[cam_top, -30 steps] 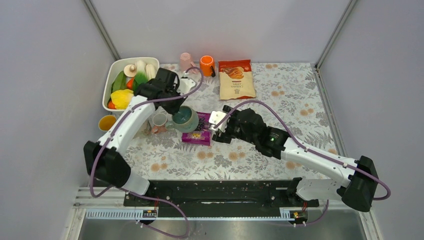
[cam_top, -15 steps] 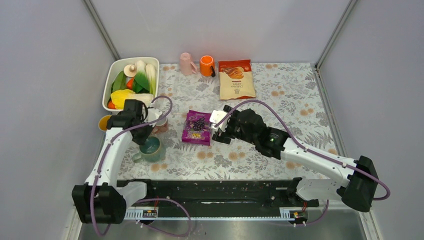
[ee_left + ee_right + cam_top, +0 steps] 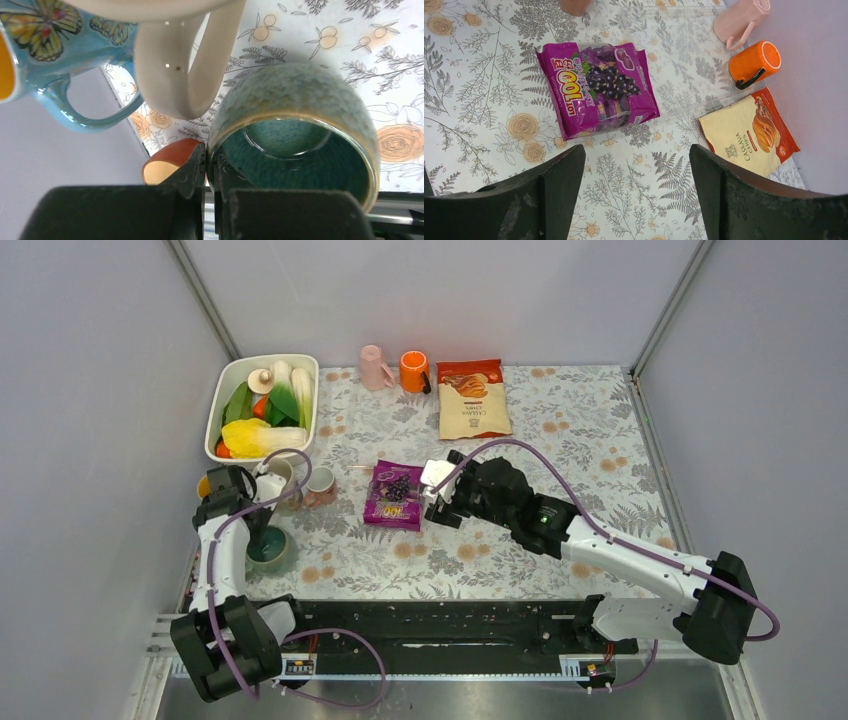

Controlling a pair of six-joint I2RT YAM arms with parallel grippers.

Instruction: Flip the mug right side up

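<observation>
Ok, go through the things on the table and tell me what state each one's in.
teal mug: upright, mouth up, rim pinched by the left gripper
left gripper: shut on the teal mug
right gripper: open, empty
purple snack bag: lying flat, face up
chips bag: lying flat, face up
orange mug: upside down, mouth down
white tub: full of vegetables

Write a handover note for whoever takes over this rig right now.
Left gripper: shut on the rim of the teal mug, one finger inside, one outside.
Right gripper: open, empty, over the table near the purple snack bag.
Location: the teal mug is at the table's near left edge, beside the cream mug and the butterfly mug.
Done: its mouth faces up.
Left: check that it rests on the table (unclear here), release it, withdraw the arm.
</observation>
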